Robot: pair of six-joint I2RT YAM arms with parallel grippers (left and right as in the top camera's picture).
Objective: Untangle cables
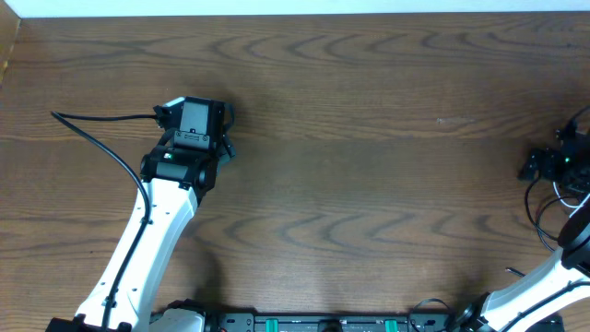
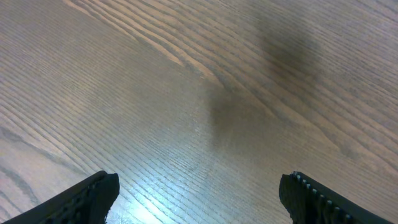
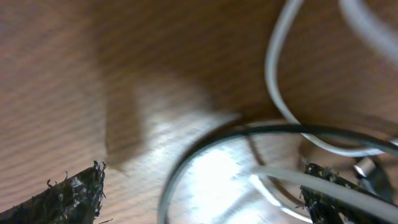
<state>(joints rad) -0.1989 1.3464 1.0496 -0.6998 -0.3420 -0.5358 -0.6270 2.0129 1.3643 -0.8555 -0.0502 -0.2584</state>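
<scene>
The cables show best in the right wrist view. A white cable curls down from the top, and a black cable arcs across the wood below it. Another white strand runs over to the right fingertip, with a small metal plug end beside it. My right gripper hangs open just above these loops, and part of the black arc lies between its fingers. Overhead, it is at the table's right edge, with thin black loops beside it. My left gripper is open over bare wood, far from the cables.
The wooden table stretches between the two arms. A thin black wire belonging to the left arm loops out to the left of it. The arm bases sit along the front edge.
</scene>
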